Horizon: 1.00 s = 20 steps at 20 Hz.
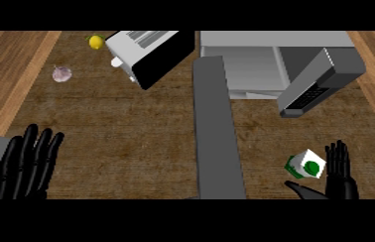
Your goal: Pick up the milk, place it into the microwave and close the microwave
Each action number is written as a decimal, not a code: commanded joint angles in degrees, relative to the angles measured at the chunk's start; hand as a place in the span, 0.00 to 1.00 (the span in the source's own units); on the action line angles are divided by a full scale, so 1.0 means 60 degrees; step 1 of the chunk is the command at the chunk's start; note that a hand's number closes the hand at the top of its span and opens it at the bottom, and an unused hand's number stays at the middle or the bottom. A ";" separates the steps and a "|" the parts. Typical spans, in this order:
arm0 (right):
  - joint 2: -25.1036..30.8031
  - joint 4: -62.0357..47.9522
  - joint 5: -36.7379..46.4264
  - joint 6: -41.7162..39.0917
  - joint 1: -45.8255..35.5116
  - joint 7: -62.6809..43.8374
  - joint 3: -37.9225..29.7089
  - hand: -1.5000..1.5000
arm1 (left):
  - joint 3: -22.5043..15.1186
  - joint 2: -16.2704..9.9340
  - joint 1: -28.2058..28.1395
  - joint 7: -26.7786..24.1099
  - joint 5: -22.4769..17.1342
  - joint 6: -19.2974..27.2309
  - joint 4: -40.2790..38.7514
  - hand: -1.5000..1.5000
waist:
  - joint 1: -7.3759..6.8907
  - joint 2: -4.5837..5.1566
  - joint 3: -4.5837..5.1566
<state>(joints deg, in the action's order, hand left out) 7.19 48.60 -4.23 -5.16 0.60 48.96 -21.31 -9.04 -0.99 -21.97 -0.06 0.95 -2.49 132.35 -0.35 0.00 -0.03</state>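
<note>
Lower right: right hand (341, 172) open, fingers straight, just beside milk (305, 165) on desk (132, 132). Lower left: left hand (29, 161) open, resting. Microwave (282, 67) upper right, door (319, 82) open.

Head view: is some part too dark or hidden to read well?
Head view: light is even, no glare; the toaster has one black side with no detail; the right hand, open, stands beside the milk without covering it; the microwave interior is pale and readable; its door crosses the counter.
</note>
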 commanded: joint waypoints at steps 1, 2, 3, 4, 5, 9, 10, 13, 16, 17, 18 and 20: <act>0.0742 -0.2962 0.0112 -0.0407 -0.1179 0.1605 -0.0444 0.00 | -0.0082 0.0020 0.0103 0.0183 -0.0110 -0.0039 0.0112 0.00 | -0.0062 0.0024 -0.0015; 0.0831 -0.2562 0.0038 -0.0389 -0.1057 0.1249 -0.0309 0.00 | -0.0201 0.0078 -0.0343 -0.0361 0.0202 -0.0035 0.0021 0.00 | -0.0020 0.0003 -0.0002; 0.0701 -0.2968 0.0072 -0.0233 -0.1224 0.1440 -0.0255 0.00 | -0.0380 0.0157 -0.0268 -0.0154 0.0217 0.0101 0.0056 0.00 | -0.0015 0.0003 -0.0003; 0.0827 -0.3954 0.0300 -0.0341 -0.1424 0.2329 -0.0327 0.00 | -0.0247 0.0101 0.0160 0.0310 0.0213 0.0141 0.0169 0.00 | -0.0036 0.0019 -0.0012; 0.0636 -0.4021 0.0457 0.0006 -0.1662 0.2358 -0.0150 0.00 | 0.0147 0.0018 0.0499 0.0295 -0.0064 0.0079 -0.0157 0.00 | -0.0023 0.0018 -0.0008; 0.0733 -0.3556 0.1301 0.0177 -0.1038 0.3103 0.0541 1.00 | 0.0126 -0.0169 -0.0553 -0.0490 -0.0370 -0.0231 -0.0010 0.00 | -0.0071 0.0012 -0.0005; 0.0903 -0.3451 0.1578 0.0964 -0.1416 0.2993 0.0568 1.00 | -0.0676 0.0157 -0.0344 -0.0230 0.0393 0.0223 0.0100 0.00 | -0.0088 0.0022 -0.0017; 0.0674 -0.3844 0.0970 -0.0131 -0.1350 0.3891 0.0160 1.00 | -0.0796 0.0157 -0.0454 0.0324 0.0350 0.0334 0.0665 0.00 | -0.0060 0.0017 -0.0027; 0.0514 -0.3468 0.0973 -0.1135 -0.1505 0.3477 0.0600 1.00 | -0.0117 -0.0014 -0.0186 -0.0229 -0.0075 0.0019 -0.0094 0.00 | -0.0033 0.0016 -0.0013; 0.0389 -0.3250 0.1067 -0.1295 -0.1374 0.3557 0.0826 1.00 | -0.0591 0.0092 -0.0420 0.0287 0.0258 0.0214 0.0605 0.00 | -0.0044 -0.0006 -0.0020; 0.0244 -0.2898 0.1046 -0.1335 -0.1175 0.3541 0.0964 1.00 | -0.0392 0.0135 -0.0245 -0.0390 0.0167 0.0113 -0.0168 0.00 | 0.0038 -0.0012 -0.0001; 0.0370 -0.2420 0.0908 -0.1570 -0.1179 0.3493 0.1047 1.00 | -0.0085 -0.0005 -0.0271 0.0014 0.0001 0.0136 0.0055 0.00 | 0.0064 -0.0017 0.0001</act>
<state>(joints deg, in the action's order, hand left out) 10.11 31.78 1.37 -6.84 -7.23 61.76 -16.86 -10.52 -0.90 -24.11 -0.46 1.15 -1.93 133.46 -0.32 -0.20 0.32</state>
